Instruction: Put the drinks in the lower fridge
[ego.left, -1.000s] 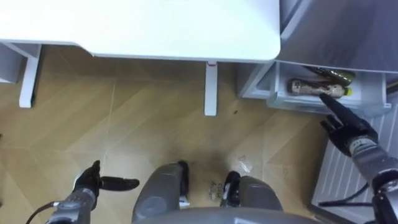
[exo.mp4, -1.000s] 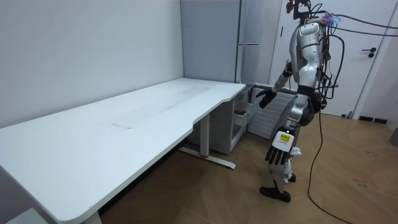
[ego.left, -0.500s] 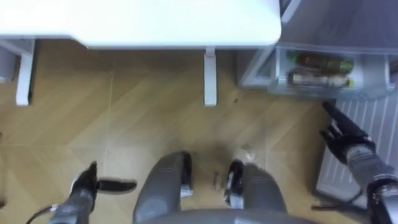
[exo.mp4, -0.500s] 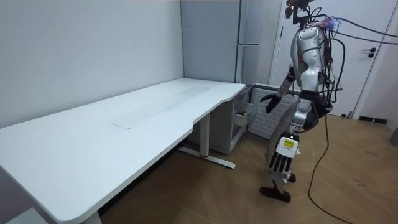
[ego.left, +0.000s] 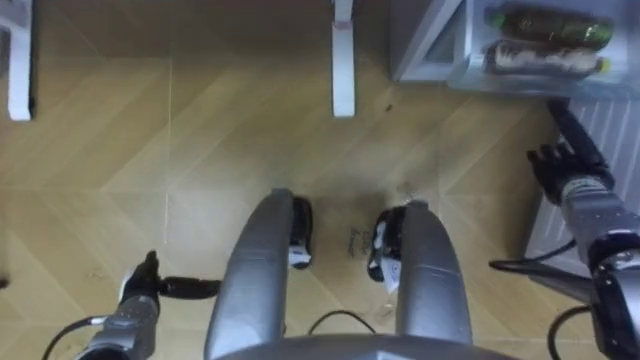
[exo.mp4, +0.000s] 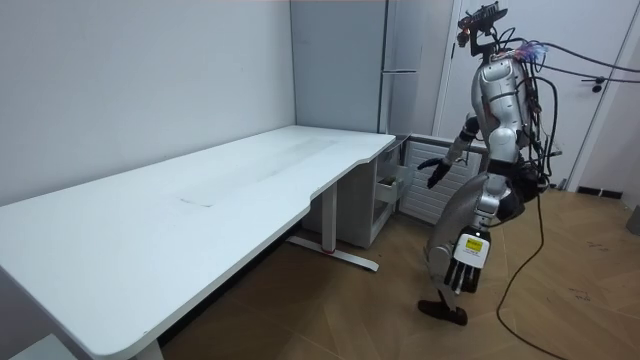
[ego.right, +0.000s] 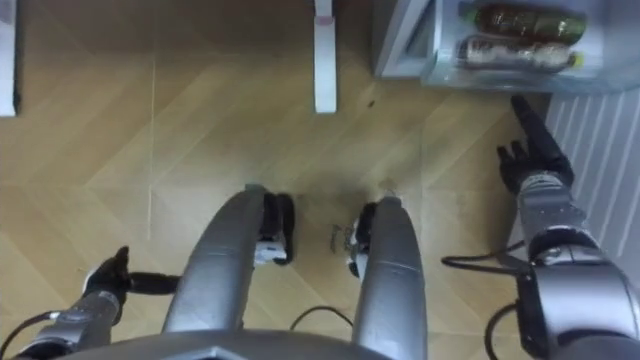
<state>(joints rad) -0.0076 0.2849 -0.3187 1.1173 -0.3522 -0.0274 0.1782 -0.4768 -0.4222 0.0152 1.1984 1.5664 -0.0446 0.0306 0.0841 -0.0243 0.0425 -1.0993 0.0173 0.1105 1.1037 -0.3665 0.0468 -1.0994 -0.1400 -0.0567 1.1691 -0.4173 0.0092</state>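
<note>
Lying side by side in the open fridge drawer (ego.left: 500, 86) are two drinks, a green bottle (ego.left: 550, 22) at the back and a pale bottle (ego.left: 545, 58) in front of it. The right hand (ego.left: 565, 168) is just below the drawer, with its fingers straight out and nothing in it. The left hand (ego.left: 150, 289) hangs low over the wooden floor (ego.left: 200, 150), fingers straight, and it holds nothing.

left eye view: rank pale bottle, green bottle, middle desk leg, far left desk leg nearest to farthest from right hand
From the right hand:
1. Pale bottle, just ahead of it.
2. Green bottle, right behind the pale one.
3. Middle desk leg, to the left.
4. Far left desk leg, view's left edge.
</note>
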